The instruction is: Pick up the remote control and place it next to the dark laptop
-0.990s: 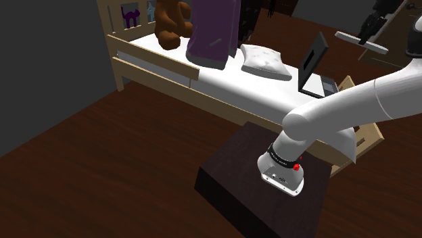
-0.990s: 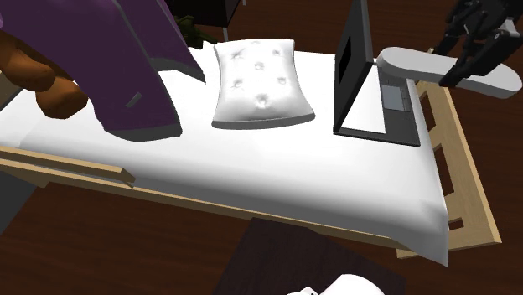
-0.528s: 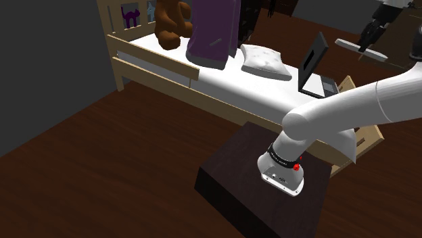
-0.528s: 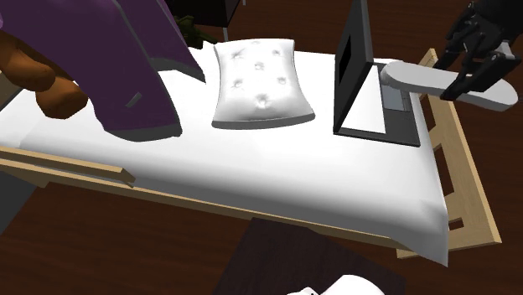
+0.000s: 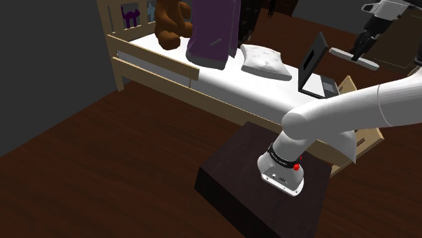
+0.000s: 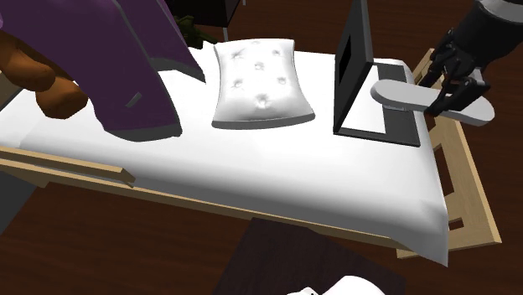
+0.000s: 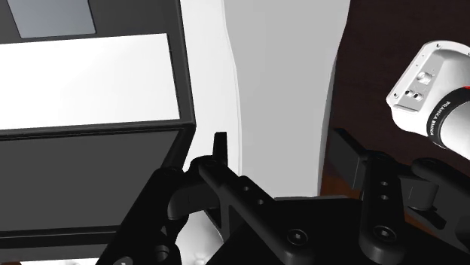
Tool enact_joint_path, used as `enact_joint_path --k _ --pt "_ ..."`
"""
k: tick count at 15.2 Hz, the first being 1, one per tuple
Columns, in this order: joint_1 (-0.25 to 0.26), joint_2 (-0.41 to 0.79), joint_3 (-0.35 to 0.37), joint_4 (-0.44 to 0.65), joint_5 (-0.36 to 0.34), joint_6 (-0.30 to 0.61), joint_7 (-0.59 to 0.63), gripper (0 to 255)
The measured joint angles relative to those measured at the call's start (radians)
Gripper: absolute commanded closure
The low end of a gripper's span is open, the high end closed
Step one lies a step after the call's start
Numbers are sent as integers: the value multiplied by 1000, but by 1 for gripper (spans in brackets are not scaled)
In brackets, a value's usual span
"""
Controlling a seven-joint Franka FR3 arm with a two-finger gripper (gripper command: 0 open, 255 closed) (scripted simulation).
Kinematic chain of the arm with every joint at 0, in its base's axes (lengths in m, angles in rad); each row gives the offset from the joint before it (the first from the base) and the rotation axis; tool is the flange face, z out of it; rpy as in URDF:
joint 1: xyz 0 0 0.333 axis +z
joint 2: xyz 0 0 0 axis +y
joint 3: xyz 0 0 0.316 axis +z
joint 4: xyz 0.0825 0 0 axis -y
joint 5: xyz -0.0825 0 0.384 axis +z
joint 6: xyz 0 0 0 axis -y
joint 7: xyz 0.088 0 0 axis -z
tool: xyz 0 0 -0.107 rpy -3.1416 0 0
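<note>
A long flat grey remote control [image 6: 415, 98] hangs level in the air with my black gripper [image 6: 450, 77] shut on it. In the second exterior view it hovers over the right edge of the dark open laptop [image 6: 355, 69], near the wooden bed end. The shoulder view has the remote [image 5: 356, 55] under the gripper [image 5: 367, 42], just to the right of the laptop [image 5: 314, 64]. In the wrist view the grey remote [image 7: 286, 90] runs between the fingers [image 7: 219, 147] of my gripper [image 7: 282, 150], with the laptop [image 7: 90, 113] lying right beside it.
The laptop stands on a white bed with a wooden frame [image 6: 469, 180]. A white pillow [image 6: 261, 84], a purple cloth [image 6: 126, 59] and a brown teddy bear [image 5: 172, 20] share the mattress. A dark stand [image 5: 237, 176] carries the arm's base.
The gripper has carried the remote lower and toward the laptop, moving down and left in the second exterior view. Nothing on the bed has moved.
</note>
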Motion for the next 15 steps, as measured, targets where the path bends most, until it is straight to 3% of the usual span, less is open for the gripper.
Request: enact_joint_path --k 15 --pt "-29 -51 -56 -211 -60 172 35 255"
